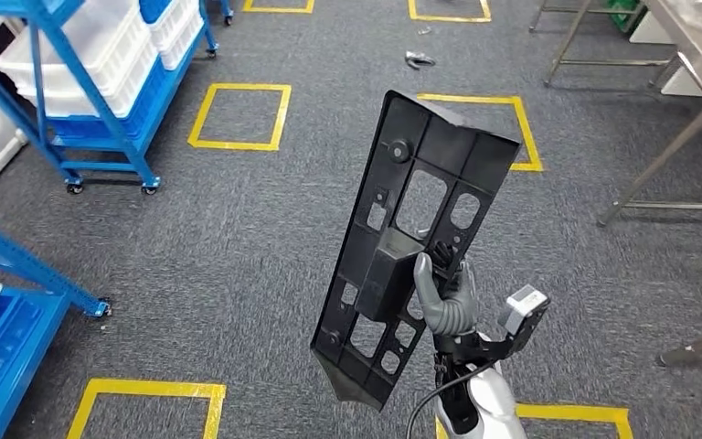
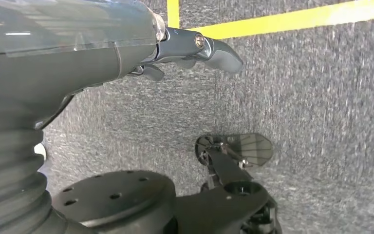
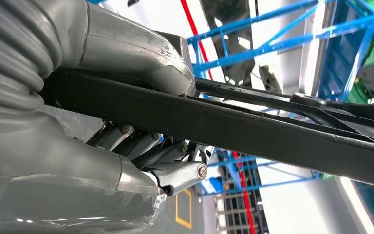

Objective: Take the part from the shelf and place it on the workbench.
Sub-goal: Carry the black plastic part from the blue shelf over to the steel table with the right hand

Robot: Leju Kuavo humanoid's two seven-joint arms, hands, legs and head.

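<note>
The right hand gripped the black part near its lower middle, holding it upright above the carpet, likely for carrying to the workbench, while the left hand hung with nothing in it

The head view looks steeply down from high up at grey floor. The left wrist view hangs close above that same floor. The right wrist view sits tight behind the right robot hand, facing upward.

Even bright light; right wrist background overexposed.
</note>
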